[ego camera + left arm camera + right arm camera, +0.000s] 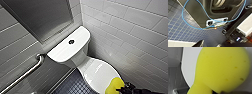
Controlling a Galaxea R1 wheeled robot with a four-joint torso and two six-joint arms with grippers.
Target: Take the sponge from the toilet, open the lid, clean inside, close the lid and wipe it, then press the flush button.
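The white toilet (67,50) stands in the corner, its tank cover carrying the small dark flush button (71,41). The oval lid (96,73) lies shut over the bowl. Over the lid's near right part is the yellow sponge (114,86), and my right gripper (123,88) is shut on its near end. In the right wrist view the sponge (221,69) looms large against the white lid (189,65). My left gripper (210,45) hangs open over the dark blue tiled floor (179,25), holding nothing.
A steel grab bar (27,72) runs along the left wall under a steel panel (42,17). White tiled wall (130,32) closes in on the right of the toilet. A blue cable (184,18) loops by my base.
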